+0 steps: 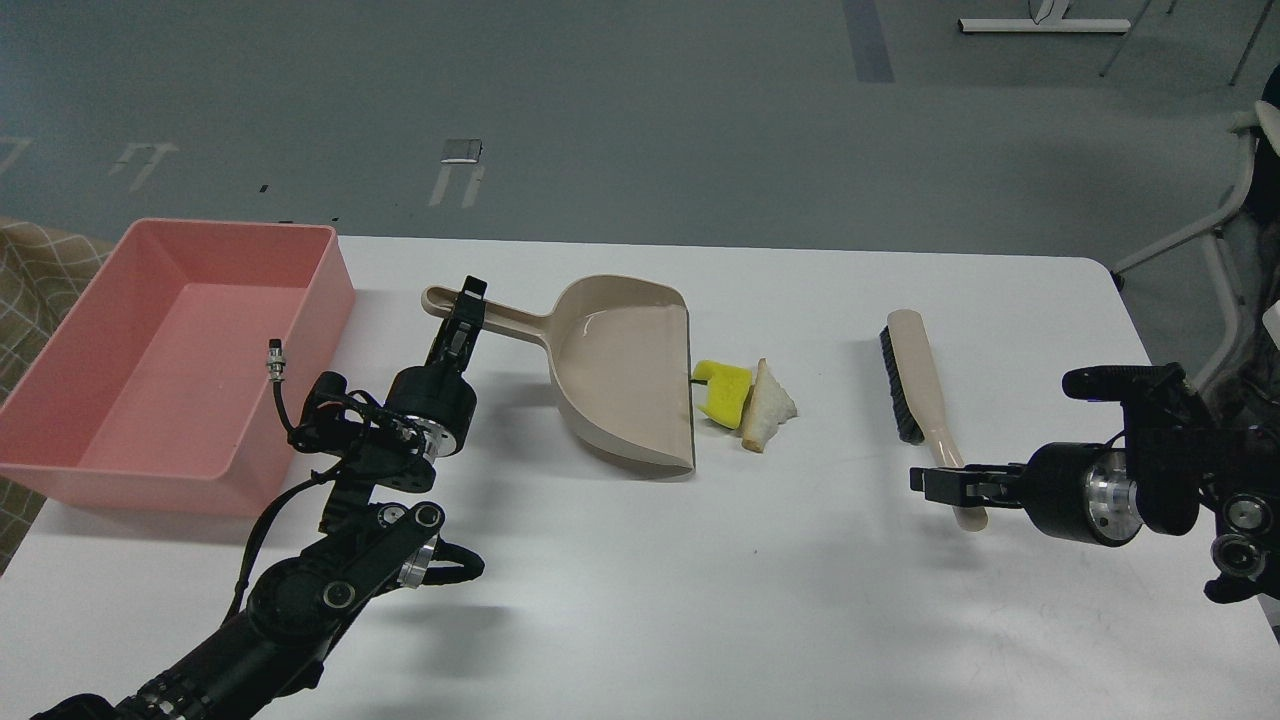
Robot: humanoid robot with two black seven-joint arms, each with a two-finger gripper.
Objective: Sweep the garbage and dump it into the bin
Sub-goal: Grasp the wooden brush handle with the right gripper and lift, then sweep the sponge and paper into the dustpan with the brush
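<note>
The beige dustpan [620,370] lies mid-table with its mouth facing right. The garbage lies right at its lip: a yellow notched chunk [726,390] and a pale bread-like wedge [768,404] touching it. The salmon-pink bin [170,360] stands at the far left and looks empty. My left gripper [468,302] sits on the dustpan's handle [505,320]; its fingers are seen end-on and cannot be told apart. A beige brush with black bristles [920,385] lies to the right. My right gripper [918,481] points left across the brush handle's near end; its fingers overlap side-on.
The white table [640,600] ends at a rounded right edge beside my right arm. A chair frame [1215,250] stands off the table's right side. A checked cloth [40,280] lies behind the bin at the left.
</note>
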